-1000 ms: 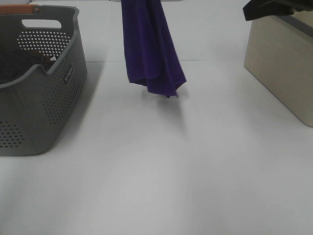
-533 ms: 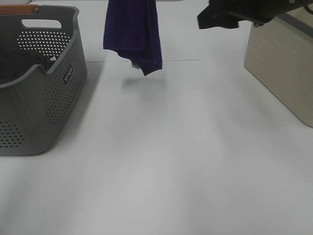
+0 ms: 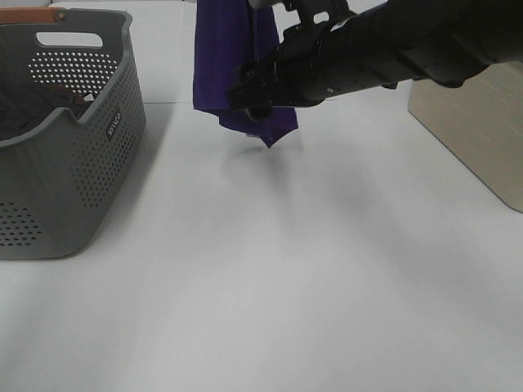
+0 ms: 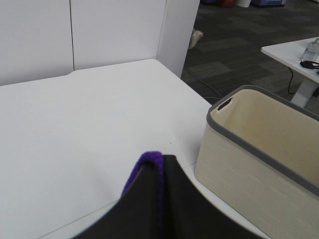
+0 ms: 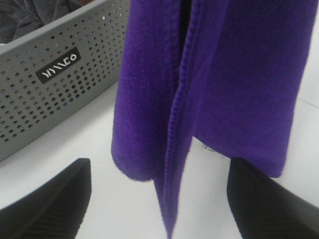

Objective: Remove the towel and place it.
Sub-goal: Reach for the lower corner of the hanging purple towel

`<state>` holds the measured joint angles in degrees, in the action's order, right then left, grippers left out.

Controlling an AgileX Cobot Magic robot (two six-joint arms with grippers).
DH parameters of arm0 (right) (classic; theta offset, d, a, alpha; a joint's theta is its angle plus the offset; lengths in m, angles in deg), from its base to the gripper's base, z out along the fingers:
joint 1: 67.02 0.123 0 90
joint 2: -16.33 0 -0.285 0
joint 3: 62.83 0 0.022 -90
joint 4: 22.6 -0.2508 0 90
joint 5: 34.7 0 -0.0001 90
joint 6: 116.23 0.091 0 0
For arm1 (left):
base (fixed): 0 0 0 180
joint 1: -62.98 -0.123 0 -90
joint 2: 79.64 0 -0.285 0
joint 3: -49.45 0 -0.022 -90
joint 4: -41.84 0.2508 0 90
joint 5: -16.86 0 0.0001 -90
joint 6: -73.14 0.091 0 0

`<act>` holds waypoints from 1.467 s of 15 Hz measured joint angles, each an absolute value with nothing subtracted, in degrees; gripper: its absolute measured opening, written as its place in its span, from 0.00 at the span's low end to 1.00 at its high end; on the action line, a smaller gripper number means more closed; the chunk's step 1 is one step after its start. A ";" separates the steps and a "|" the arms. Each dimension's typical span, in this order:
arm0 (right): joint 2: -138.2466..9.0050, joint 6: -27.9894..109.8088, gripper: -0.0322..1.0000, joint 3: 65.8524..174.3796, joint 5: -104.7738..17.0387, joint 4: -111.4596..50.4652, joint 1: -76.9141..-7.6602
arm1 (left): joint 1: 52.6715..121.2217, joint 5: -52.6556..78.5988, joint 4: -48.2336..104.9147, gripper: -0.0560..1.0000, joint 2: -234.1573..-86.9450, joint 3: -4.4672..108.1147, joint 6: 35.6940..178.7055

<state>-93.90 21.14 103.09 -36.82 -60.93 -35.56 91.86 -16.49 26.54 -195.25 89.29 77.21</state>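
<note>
The towel hangs above the white table, just right of the grey basket, in which we make out what seems to be a dark cloth. Our left gripper has its jaws closed on the towel's top edge. Our right gripper has its jaws spread wide on either side of the hanging folds, clamping nothing. At far right we see a beige bin.

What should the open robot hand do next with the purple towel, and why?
Probably close the right gripper on the lower edge of the towel. Its jaws stand open either side of the hanging cloth, and the left gripper pinches the towel higher up, so a second grip could help spread it flat.
</note>
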 joint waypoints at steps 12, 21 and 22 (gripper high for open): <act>-100.83 22.06 0.66 102.98 -31.26 -62.54 -35.56 | 91.86 -20.22 29.46 0.05 -195.25 89.29 77.27; -100.83 19.43 0.58 102.98 -27.25 -60.76 -33.38 | 91.86 -20.22 29.29 0.05 -195.25 89.29 77.27; -100.89 19.43 0.50 102.98 -27.25 -60.59 -33.38 | 91.86 -20.16 29.23 0.05 -195.25 89.29 77.27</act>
<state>-100.89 19.43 102.98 -27.25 -60.59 -33.38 91.86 -20.16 29.23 -195.25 89.29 77.27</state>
